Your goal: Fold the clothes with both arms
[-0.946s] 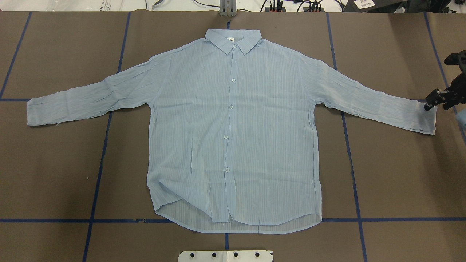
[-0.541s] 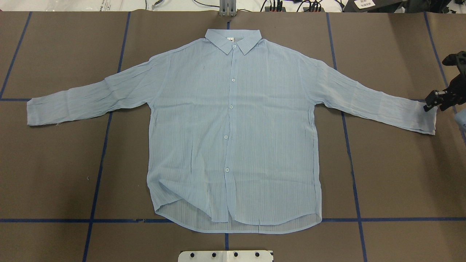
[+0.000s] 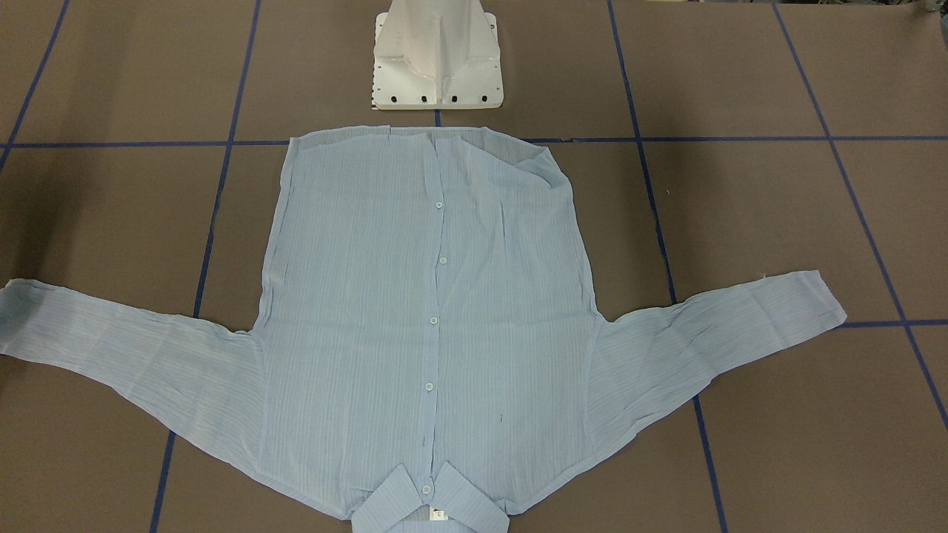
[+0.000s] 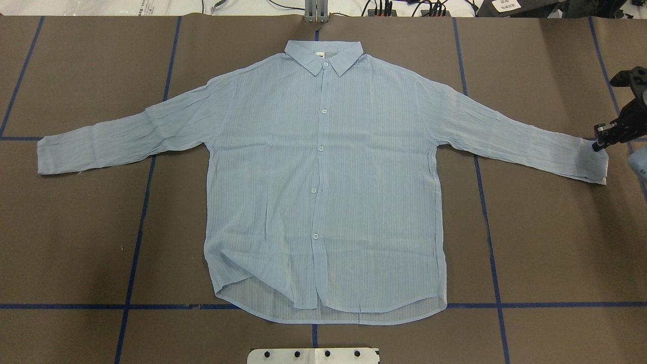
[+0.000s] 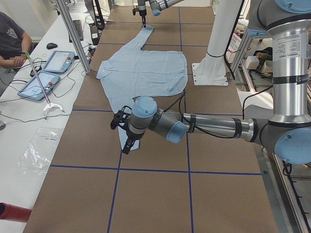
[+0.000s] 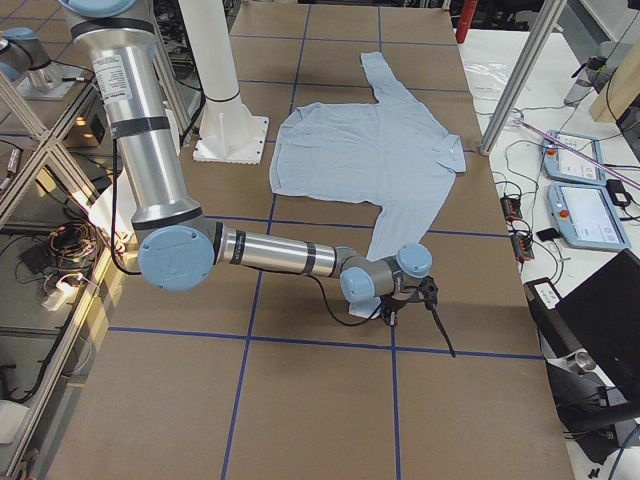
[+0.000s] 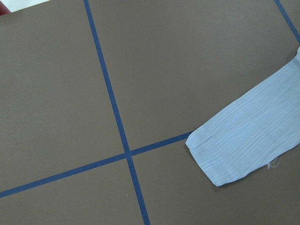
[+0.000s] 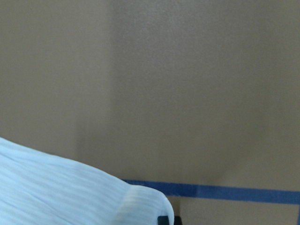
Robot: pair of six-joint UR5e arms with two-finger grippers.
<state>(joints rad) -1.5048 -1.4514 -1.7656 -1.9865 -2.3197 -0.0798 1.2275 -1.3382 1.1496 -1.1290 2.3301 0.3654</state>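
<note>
Starting at the robot's left: the left gripper point(image 5: 125, 141) hangs well above the brown table point(image 4: 76, 242), just beside the cuff point(image 4: 50, 154) of that side's sleeve. Only the side camera catches it, so I cannot tell whether its jaws are apart or together. Its own wrist camera shows the cuff lying flat and nothing of the fingers.

In the middle, the shirt point(image 4: 323, 182) lies spread face-up and buttoned. Its collar point(image 4: 323, 53) is on the far side from the robot, its hem is nearest the white pedestal point(image 3: 437, 59), and both sleeves stretch outward.

On the right, the right gripper point(image 4: 601, 141) sits at the far corner of the other cuff point(image 4: 589, 162), touching it or very nearly (I cannot make out whether it has pinched the cloth or is merely against it).

By my reckoning no fold has been made, and the step in hand is taking the right cuff. To do it well, the right gripper should catch both layers at the cuff's edge, since the cloth looks thin and a single layer would likely slip. Then it should lift just clear of the table and carry the sleeve inward across the chest, flat and level.

Hidden: the left arm is outside the overhead frame entirely, and the right gripper is cut by that frame's edge. The right wrist camera gives only a cuff corner and a dark sliver of finger.
</note>
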